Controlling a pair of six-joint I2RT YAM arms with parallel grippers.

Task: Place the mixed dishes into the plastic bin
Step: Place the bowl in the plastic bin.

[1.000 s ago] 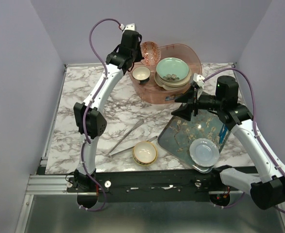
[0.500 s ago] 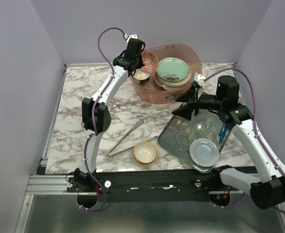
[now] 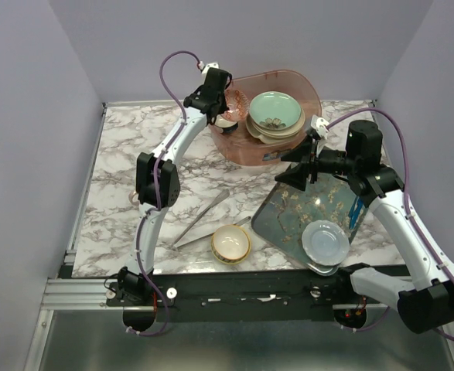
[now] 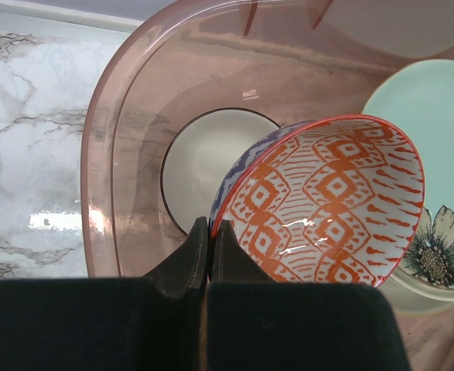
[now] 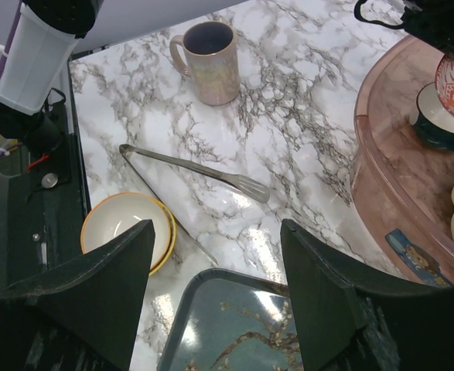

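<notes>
The left hand [image 4: 209,232] pinches the rim of the small red patterned bowl [image 4: 327,201] between its 2 fingers, which are pressed together on it. The bowl hangs tilted inside the plastic bin [image 3: 288,75], at the bin's left end, over a dark-rimmed bowl [image 4: 196,162] that sits on the bin floor. To the right of these, also in the bin, the mint-green plate [image 3: 275,110] lies on top of a stack of other dishes.

The right hand [image 3: 296,170] hovers outside the bin, near its front wall, with its 2 fingers spread apart and nothing between them. Under it, in front of the bin, the floral tray [image 3: 288,216] lies on the desk [image 3: 118,154] with a pale plate [image 3: 325,241] on the end far from the bin. The metal tongs [image 5: 196,168] and a yellow-rimmed bowl [image 5: 126,228] lie on the desk in front of the bin, well apart from it. The lilac mug [image 5: 211,62] stands upright, well away from the bin.
</notes>
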